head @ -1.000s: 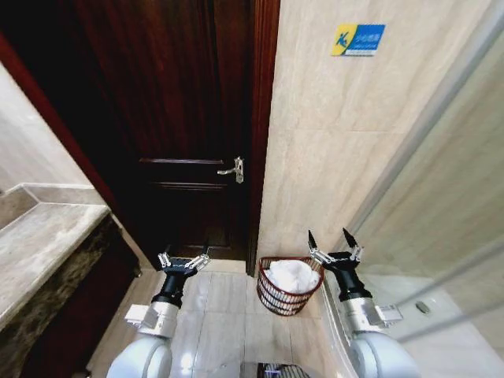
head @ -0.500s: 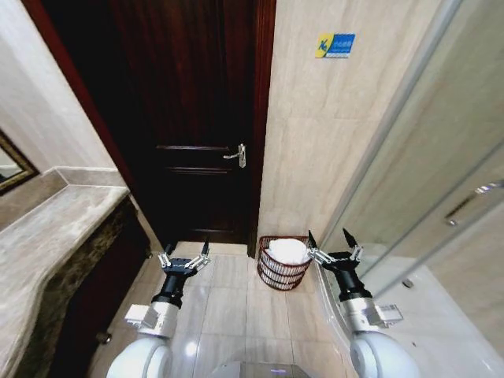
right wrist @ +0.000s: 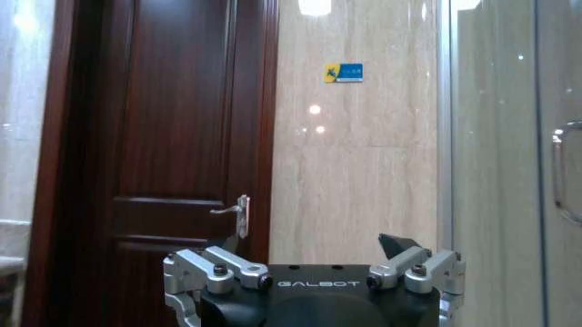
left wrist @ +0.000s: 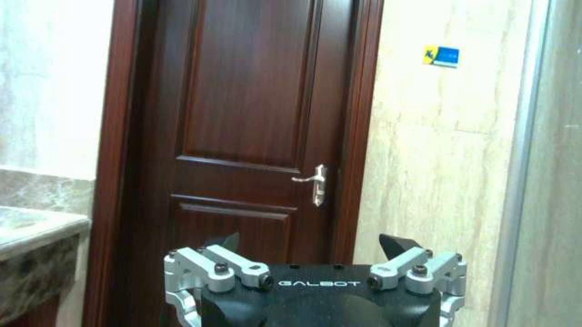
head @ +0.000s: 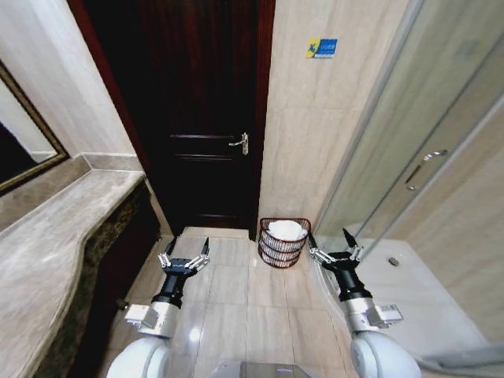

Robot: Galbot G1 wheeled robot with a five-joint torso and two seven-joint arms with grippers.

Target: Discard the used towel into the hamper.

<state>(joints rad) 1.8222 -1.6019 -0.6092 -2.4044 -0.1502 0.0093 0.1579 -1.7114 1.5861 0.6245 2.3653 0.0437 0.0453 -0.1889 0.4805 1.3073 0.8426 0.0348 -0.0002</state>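
Observation:
The hamper (head: 282, 242), a small reddish-brown wire basket, stands on the floor against the tiled wall beside the door. A white towel (head: 286, 230) lies bunched inside it. My left gripper (head: 187, 247) hovers open over the floor tiles, left of the hamper and apart from it. My right gripper (head: 328, 240) is open too, just right of the hamper and nearer to me. Both hold nothing. The wrist views show each gripper's open fingers, the left gripper (left wrist: 309, 240) and the right gripper (right wrist: 317, 238), facing the door and wall.
A dark wooden door (head: 205, 126) with a metal handle (head: 241, 142) fills the far wall. A marble counter (head: 55, 236) runs along the left, with a mirror (head: 24, 142) above it. A glass shower screen (head: 409, 157) and its tray (head: 409, 291) bound the right. Open floor tiles lie ahead.
The whole view has shifted: the hamper and door now appear farther off and smaller, more of the counter, mirror and shower showing. Both grippers stay open in the same pose.

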